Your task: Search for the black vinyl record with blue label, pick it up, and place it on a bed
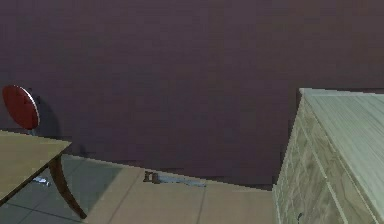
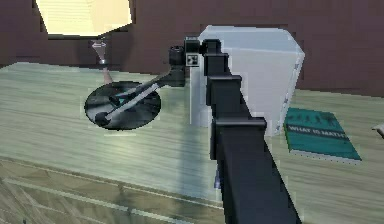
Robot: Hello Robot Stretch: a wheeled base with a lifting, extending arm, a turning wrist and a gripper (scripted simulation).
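Jaws: at the far end of the arm (image 2: pixel 240 140), thin fingers (image 2: pixel 140 95) reaching leftward across a dark disc. Cannot tell whether anything is held, since the disc lies flat on the desk (image 2: pixel 40 120) right at and behind the fingers and does not hang clear. Cannot tell either whether touching or merely above.

Arm side view, left to right:
- Lamp (image 2: pixel 88 20) with cream shade, standing at the back of the desk.
- Just beside it and nearer, the record (image 2: pixel 138 118) — black, round, flat, matching the task's item in shape and colour. Label colour too small to confirm.
- White box (image 2: pixel 255 65), upright, behind the arm.
- Teal book (image 2: pixel 320 135), lying flat, well apart from the record.

Forward view, left to right:
- Red round-backed chair (image 1: pixel 20 105).
- Corner of a brown table (image 1: pixel 25 160).
- Purple wall (image 1: pixel 180 80), with a long thin object (image 1: pixel 165 179) on the floor at its foot.
- Pale panelled cabinet (image 1: pixel 335 150) at the right edge, probably the same desk.

Progress, as judged:
- Search: apparently complete, with the record located and within reach.
- Pick-up: in hand, not confirmed.
- Left to do: secure the record, lift it clear of the desk, find a bed, set the record on it.
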